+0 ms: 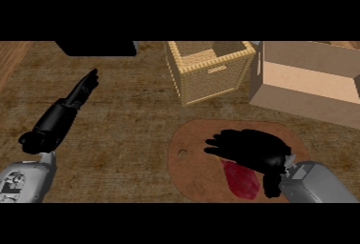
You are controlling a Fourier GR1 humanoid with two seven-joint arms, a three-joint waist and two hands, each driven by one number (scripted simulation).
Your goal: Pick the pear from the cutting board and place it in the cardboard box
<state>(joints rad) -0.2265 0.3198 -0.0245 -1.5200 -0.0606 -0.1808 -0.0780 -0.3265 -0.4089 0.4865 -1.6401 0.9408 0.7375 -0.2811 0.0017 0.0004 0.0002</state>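
while over cutting board (193, 171) | right robot hand (249, 147) open above red pear (241, 182)

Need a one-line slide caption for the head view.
Right hand over a red fruit on the cutting board; cardboard box beyond; left hand open.

Beyond the cutting board (197, 167), your way to the cardboard box (309, 86) is open; the wicker basket (211, 71) stands just left of it.
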